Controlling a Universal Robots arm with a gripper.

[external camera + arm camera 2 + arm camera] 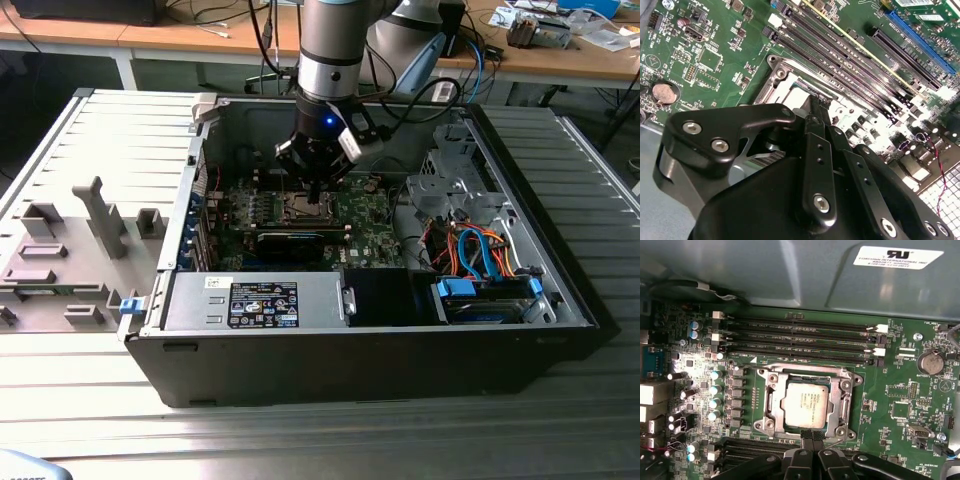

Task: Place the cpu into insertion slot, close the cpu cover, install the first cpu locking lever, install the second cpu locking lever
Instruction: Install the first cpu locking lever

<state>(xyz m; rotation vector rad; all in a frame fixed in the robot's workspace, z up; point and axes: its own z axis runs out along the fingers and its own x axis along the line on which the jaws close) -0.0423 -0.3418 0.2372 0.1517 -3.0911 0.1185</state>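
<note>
Inside the computer case [380, 330], the cpu [805, 406] sits in the insertion slot [771, 412], the cpu cover [837, 390] framing it. The pincer [812, 436], tips together, meets the cover's edge: thin, stiff, springy metal.

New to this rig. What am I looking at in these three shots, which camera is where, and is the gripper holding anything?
It is one robot arm with a gripper reaching down into an open computer case that lies on its side on a metal table.

The exterior view is taken from off the arm and shows the whole scene. The two wrist views ride on the arm and look down at the green motherboard.

In the first wrist view the cpu sits in the insertion slot, with the cpu cover framing it. The long memory slots run beside it.

The fingertips are pressed together at the socket's edge, with nothing visible between them.
</note>
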